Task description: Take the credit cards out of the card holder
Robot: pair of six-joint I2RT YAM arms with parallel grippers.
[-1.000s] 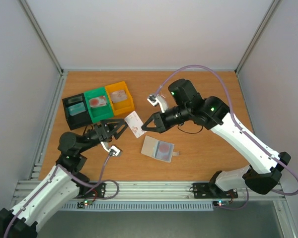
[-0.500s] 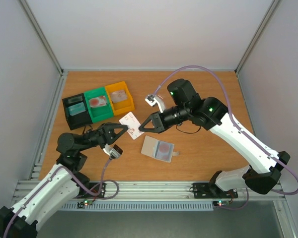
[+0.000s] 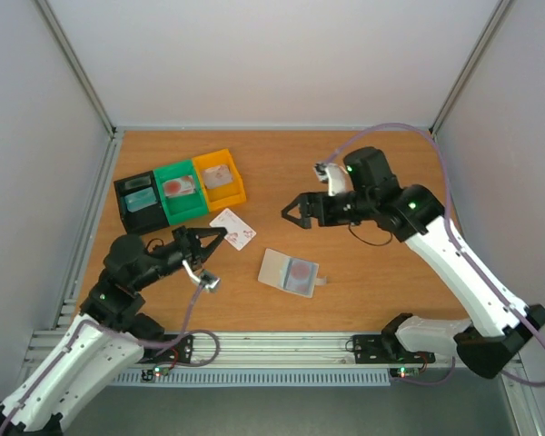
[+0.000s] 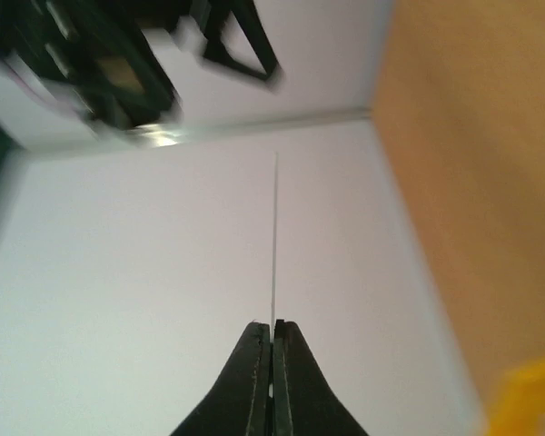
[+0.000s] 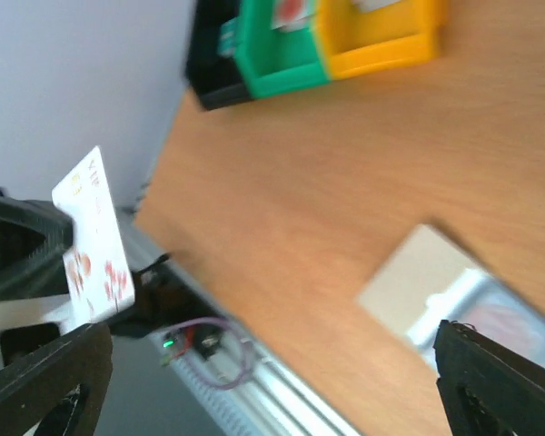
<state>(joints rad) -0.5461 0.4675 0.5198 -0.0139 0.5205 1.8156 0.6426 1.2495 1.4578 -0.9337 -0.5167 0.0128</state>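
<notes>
My left gripper (image 3: 218, 235) is shut on one edge of a credit card (image 3: 236, 227), white with red marks, held above the table left of centre. In the left wrist view that card (image 4: 274, 236) shows edge-on as a thin line rising from the closed fingertips (image 4: 259, 341). The right wrist view shows its face (image 5: 93, 243). My right gripper (image 3: 293, 213) stands open and empty, apart to the card's right. The card holder (image 3: 276, 267) lies flat on the table, with a reddish credit card (image 3: 301, 271) inside its right pocket. The holder (image 5: 436, 277) appears blurred in the right wrist view.
Black (image 3: 138, 205), green (image 3: 181, 200) and yellow (image 3: 223, 186) bins stand in a row at the back left, each with a card-like item inside. The same bins (image 5: 300, 45) show at the top of the right wrist view. Grey walls enclose the table.
The left gripper closed on the white card. The right gripper opened, let go of it and pulled back to the right. The left arm drew the card slightly left.
</notes>
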